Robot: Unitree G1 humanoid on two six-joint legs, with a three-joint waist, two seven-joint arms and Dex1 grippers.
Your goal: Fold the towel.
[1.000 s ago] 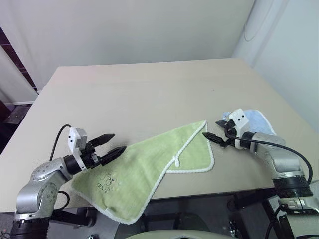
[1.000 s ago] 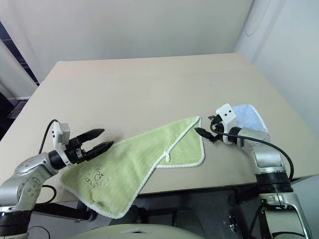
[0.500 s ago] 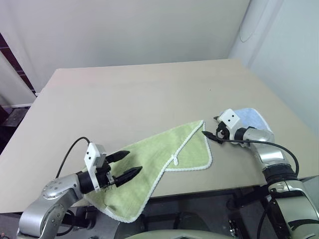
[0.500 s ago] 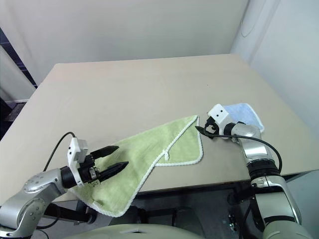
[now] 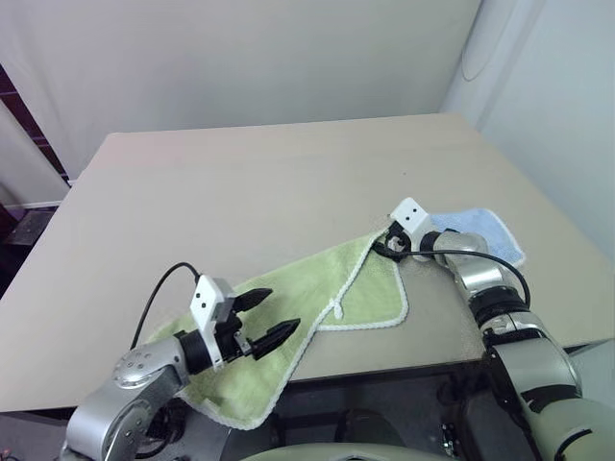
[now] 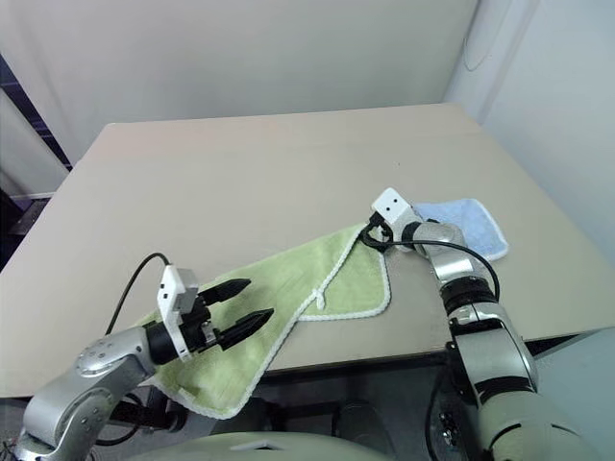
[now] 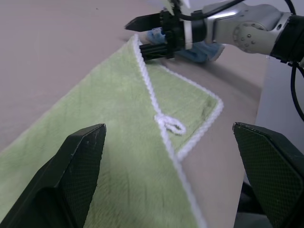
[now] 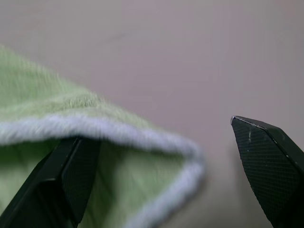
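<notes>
Light green terry towel with white corded edging (image 5: 317,303) lies partly folded on the beige table (image 5: 269,192), long axis diagonal: near end hangs over the table's front edge on the robot's left, far corner points toward the small light blue cloth (image 5: 485,233) on the right.

Right gripper (image 5: 388,246) is the farther one: its spread fingers straddle the towel's far corner, nothing pinched yet. Left gripper (image 5: 277,314) hovers over the towel's near half, fingers also spread, holding nothing.

Right wrist view shows the corded corner tip between the right fingers (image 8: 66,175), which the head views can't resolve. Left wrist view shows the white loop (image 7: 172,124) on the folded edge, running in line toward the right gripper.

Judgement: next move is a pinch on that far corner.
</notes>
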